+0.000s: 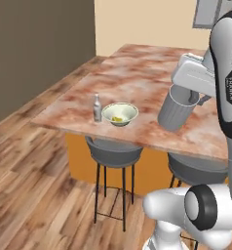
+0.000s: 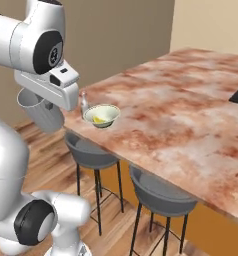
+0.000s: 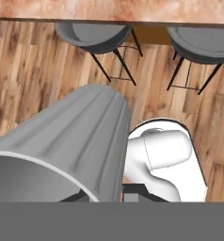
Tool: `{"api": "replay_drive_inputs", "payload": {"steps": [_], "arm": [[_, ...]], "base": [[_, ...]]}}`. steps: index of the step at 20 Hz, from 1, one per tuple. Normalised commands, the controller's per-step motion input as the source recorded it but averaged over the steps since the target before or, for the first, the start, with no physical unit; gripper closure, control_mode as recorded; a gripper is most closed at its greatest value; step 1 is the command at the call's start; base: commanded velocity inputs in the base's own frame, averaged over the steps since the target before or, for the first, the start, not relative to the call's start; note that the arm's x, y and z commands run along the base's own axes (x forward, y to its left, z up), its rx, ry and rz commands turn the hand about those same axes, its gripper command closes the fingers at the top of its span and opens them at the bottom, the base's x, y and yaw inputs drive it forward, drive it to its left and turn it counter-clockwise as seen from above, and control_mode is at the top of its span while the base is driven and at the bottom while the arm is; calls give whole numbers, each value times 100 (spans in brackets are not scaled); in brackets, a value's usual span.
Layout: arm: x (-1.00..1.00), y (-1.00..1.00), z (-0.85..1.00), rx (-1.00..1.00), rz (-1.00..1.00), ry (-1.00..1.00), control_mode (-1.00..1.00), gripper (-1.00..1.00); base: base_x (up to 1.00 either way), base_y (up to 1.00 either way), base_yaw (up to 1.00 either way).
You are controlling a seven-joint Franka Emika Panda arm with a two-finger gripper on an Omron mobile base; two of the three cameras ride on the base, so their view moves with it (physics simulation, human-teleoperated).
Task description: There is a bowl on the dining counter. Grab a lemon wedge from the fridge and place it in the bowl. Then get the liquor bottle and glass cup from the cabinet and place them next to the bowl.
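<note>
My gripper (image 1: 190, 96) is shut on the rim of the glass cup (image 1: 175, 111), a grey ribbed tumbler that hangs tilted from the fingers. In the hand view the glass cup (image 3: 71, 141) is over the wooden floor, short of the dining counter's (image 3: 109, 9) near edge. On the dining counter (image 1: 142, 80) stands the pale bowl (image 1: 108, 111) with the yellow lemon wedge (image 1: 117, 118) inside. The liquor bottle (image 1: 97, 108) stands upright just left of the bowl. From the right side the bowl (image 2: 113, 111), lemon wedge (image 2: 98, 119) and liquor bottle (image 2: 84, 101) sit right of the cup (image 2: 41, 114). The fridge and cabinet are out of view.
Two grey bar stools (image 1: 113, 151) (image 1: 198, 168) are tucked under the counter's near edge, between me and the orange base. A dark wall (image 1: 40, 49) runs along the left. Bare marbled counter (image 2: 191, 110) stretches to the right of the bowl.
</note>
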Motion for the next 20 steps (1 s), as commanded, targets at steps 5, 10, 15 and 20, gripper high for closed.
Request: {"api": "replay_drive_inputs", "payload": {"steps": [5, 10, 15, 20], "arm": [[0, 0, 0, 0, 0, 0, 100, 100], [0, 0, 0, 0, 0, 0, 100, 100], [0, 0, 0, 0, 0, 0, 100, 100], [0, 0, 0, 0, 0, 0, 100, 100]], "base": [[22, 72, -44], [29, 44, -40], [38, 53, -38], [64, 51, -30]]}}
